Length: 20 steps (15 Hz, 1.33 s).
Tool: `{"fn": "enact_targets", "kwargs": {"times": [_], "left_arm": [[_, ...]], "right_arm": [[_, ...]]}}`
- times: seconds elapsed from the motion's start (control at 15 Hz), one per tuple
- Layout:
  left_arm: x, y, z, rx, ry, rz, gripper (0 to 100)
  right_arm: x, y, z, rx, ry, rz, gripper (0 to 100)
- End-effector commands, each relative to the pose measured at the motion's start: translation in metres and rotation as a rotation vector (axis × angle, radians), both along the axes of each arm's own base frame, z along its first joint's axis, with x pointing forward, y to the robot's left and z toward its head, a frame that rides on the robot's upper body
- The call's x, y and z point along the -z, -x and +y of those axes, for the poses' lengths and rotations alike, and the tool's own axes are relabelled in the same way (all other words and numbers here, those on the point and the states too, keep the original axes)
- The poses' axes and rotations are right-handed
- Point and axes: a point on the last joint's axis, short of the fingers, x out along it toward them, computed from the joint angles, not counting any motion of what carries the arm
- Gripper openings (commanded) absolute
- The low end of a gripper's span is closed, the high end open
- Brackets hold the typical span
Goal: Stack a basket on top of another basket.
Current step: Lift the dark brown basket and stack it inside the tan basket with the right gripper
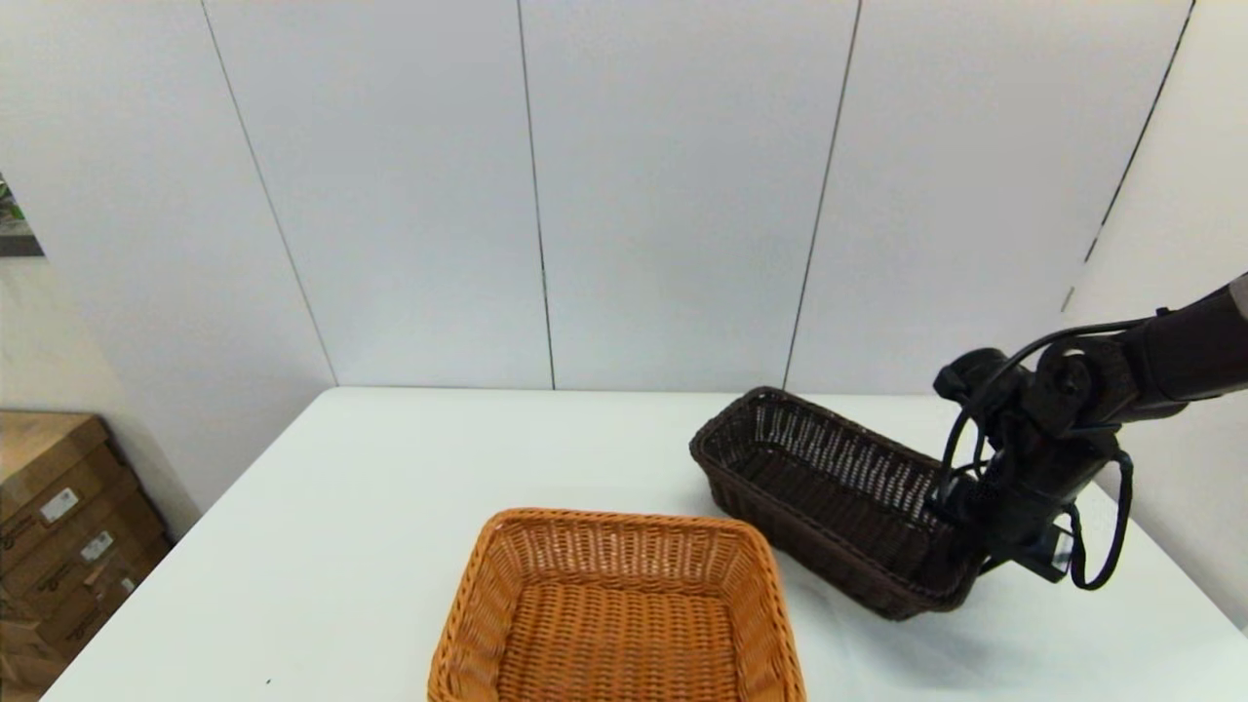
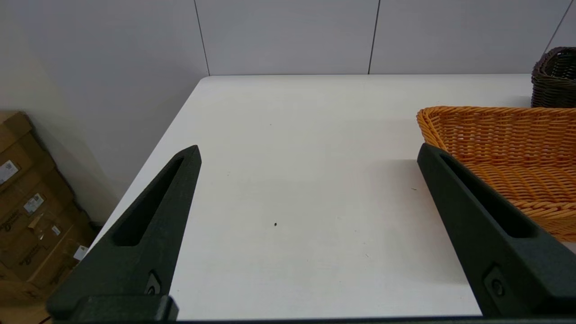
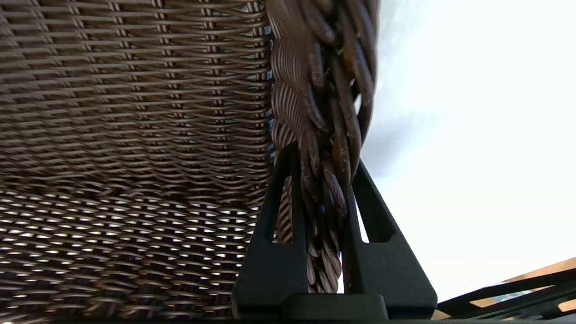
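The dark brown basket (image 1: pixel 829 487) is tilted up on the right half of the table, its right side raised. My right gripper (image 1: pixel 960 512) is shut on its braided rim (image 3: pixel 321 135), one finger inside the wall and one outside. The woven inner wall (image 3: pixel 135 135) fills the left half of the right wrist view. The orange-tan basket (image 1: pixel 614 609) rests flat at the table's front centre, and its corner (image 2: pixel 499 139) shows past my left gripper (image 2: pixel 308 155). That gripper hangs open over bare table to the left of the orange-tan basket, holding nothing. The dark basket's end (image 2: pixel 555 76) peeks in behind.
The white table (image 1: pixel 370 507) runs back to a panelled wall. Cardboard boxes (image 1: pixel 58 526) stand on the floor beyond the table's left edge. A black cable (image 1: pixel 1107 546) loops under my right wrist.
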Motion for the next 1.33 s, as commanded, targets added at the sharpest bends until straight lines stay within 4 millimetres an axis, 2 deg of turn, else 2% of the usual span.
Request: {"fn": "enact_targets", "kwargs": {"times": [0.07,0.6,1.33], "left_arm": [[0.000,0.000,0.000,-0.001,0.001,-0.001,100],[0.000,0.000,0.000,-0.001,-0.001,-0.001,100],[0.000,0.000,0.000,-0.001,0.001,-0.001,100]], "right_arm": [[-0.017,0.001,-0.009,0.049,-0.052,-0.054,0],[-0.046,0.006,-0.028,0.154,-0.201,-0.145,0],[-0.068,0.016,-0.042,0.173,-0.308,-0.215,0]]}}
